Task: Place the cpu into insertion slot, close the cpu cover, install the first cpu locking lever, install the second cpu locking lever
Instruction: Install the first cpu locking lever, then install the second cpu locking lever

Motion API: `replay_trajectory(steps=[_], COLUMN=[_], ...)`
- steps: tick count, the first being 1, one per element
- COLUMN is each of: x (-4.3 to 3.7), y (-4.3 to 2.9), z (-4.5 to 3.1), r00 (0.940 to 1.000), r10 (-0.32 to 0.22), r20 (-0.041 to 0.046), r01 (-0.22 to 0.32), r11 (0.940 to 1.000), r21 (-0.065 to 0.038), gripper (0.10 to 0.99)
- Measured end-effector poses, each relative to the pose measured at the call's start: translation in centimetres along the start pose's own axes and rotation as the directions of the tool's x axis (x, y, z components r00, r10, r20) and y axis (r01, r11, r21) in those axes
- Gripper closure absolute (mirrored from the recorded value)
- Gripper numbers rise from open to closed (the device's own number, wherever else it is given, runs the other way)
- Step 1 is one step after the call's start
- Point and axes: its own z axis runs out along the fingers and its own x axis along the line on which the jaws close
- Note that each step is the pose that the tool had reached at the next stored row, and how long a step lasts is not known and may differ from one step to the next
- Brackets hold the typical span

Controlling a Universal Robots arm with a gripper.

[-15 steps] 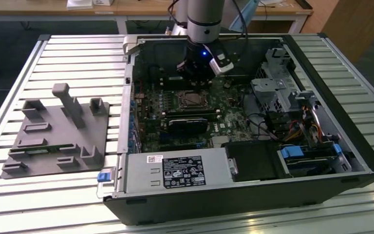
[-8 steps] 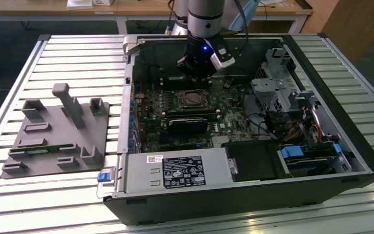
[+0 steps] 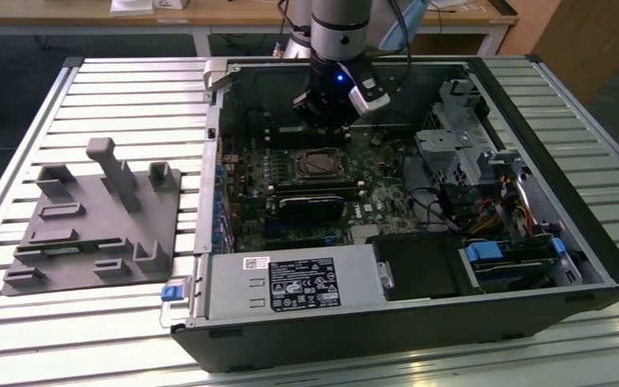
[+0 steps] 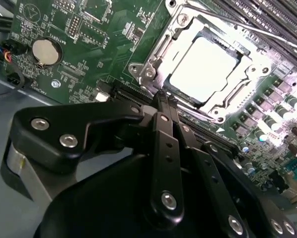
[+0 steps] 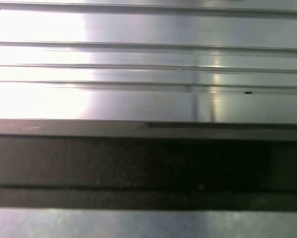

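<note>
Claw [image 4: 164, 99] pinched together, empty, hovers just beside the cpu [image 4: 203, 69], prob. already seated in the insertion slot [image 3: 317, 164]; thin, light, fragile—edges only.

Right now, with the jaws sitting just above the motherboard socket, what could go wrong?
1. The gripper, jaws closed together, sits right beside the cpu cover; a slight slip could scrape the green board or its small parts.
2. The cpu sits under the cover; uneven pressure might stress it or the insertion slot.
3. The case walls crowd the arm, so a sideways move could clip the nearby cables.
</note>
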Motion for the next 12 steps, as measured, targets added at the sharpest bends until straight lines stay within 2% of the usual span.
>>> replay_trajectory(steps=[12], x=[0.00], y=[-0.32], z=[0.00], r00=[1.0000], r10=[0.000], r20=[0.0000], r01=[0.000], r11=[1.0000], r21=[0.000], gripper=[0.980])
